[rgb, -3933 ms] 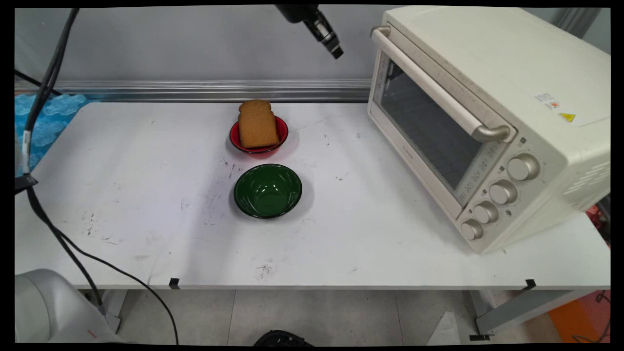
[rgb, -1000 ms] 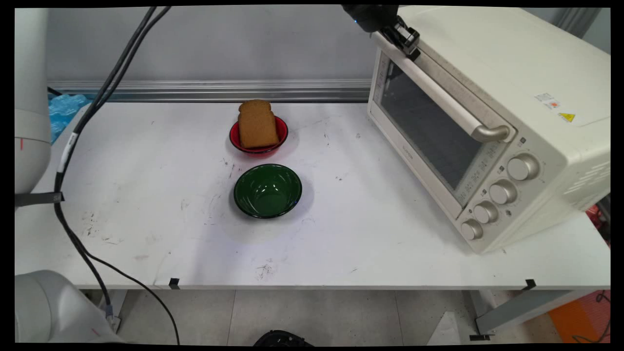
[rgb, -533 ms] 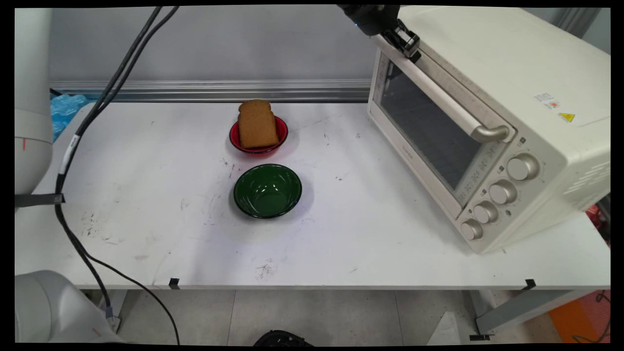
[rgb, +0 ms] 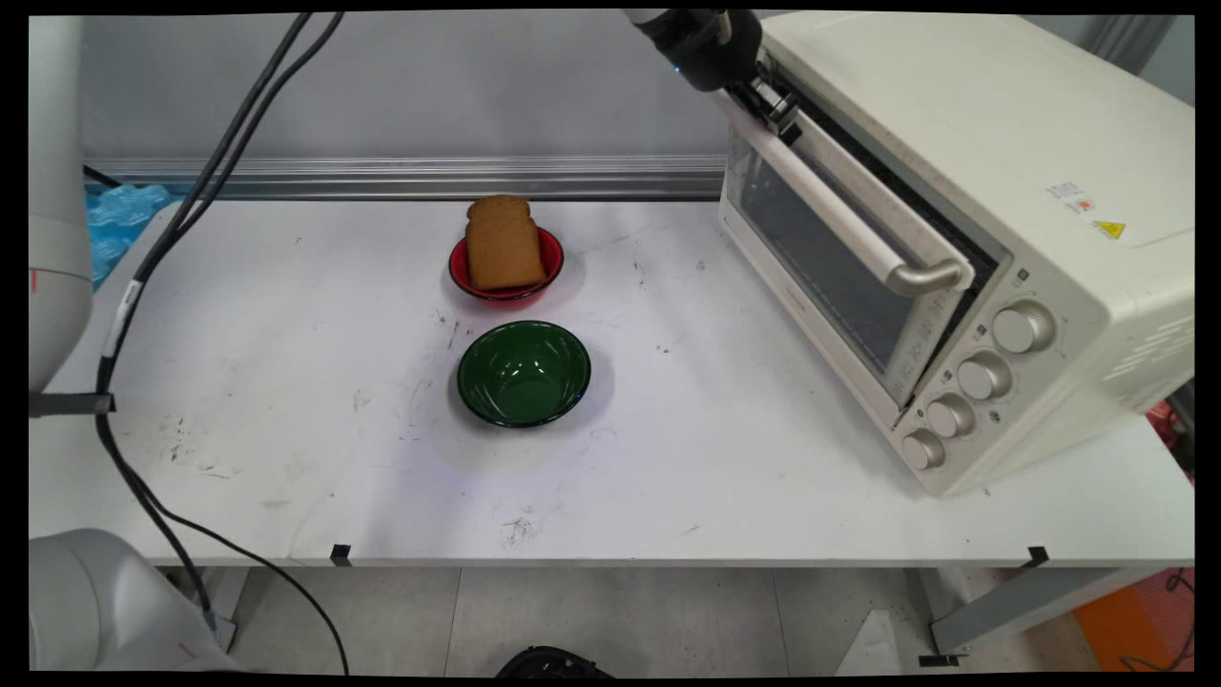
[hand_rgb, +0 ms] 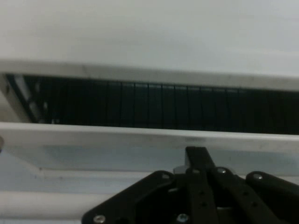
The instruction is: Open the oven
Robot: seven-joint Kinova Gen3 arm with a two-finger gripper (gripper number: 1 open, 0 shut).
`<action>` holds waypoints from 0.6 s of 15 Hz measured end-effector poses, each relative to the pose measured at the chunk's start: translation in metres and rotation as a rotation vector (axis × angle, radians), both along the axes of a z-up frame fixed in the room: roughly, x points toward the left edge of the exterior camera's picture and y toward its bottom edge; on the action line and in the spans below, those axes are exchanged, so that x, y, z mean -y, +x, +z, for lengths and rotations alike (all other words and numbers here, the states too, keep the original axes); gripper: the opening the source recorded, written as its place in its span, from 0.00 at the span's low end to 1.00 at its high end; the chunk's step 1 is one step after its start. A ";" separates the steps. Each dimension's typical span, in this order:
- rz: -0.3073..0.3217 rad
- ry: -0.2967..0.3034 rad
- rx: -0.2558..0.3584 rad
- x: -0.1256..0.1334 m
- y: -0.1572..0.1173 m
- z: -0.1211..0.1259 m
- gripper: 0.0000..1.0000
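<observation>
Up at the far top corner of the cream toaster oven point(rgb: 1002, 143), the black gripper point(rgb: 775, 103) sits against the far end of the door handle point(rgb: 849, 215). It is not clamped on the bar, only hooked behind it. The glass door point(rgb: 820, 248) stands ajar, tilted a little way out from the oven's top edge and nowhere near flat. Seen from the hand, a dark slot point(hand_rgb: 149, 105) shows between the oven's body and the door's upper rim point(hand_rgb: 140, 135), with the wire rack's bars visible inside.

On the white table point(rgb: 286, 382), well out from the oven's door side, a slice of brown bread point(rgb: 501, 243) leans in a red bowl point(rgb: 551, 250). An empty green bowl point(rgb: 523, 372) stands just beside it on the nearer side. Both are apart from the gripper and nothing touches them.
</observation>
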State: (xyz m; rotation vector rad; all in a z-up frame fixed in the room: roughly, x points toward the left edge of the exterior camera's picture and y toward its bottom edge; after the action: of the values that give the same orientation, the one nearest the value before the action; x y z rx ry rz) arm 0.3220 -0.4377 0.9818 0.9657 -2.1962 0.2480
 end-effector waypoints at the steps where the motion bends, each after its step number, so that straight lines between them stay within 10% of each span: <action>1: 0.000 0.006 0.003 -0.002 0.001 -0.001 0.00; 9: 0.004 0.079 0.044 -0.033 0.016 -0.009 0.00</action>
State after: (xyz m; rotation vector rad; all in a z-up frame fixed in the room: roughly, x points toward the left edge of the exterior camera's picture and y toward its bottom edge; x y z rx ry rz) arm 0.3381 -0.4046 0.9724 1.0168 -2.2594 0.1873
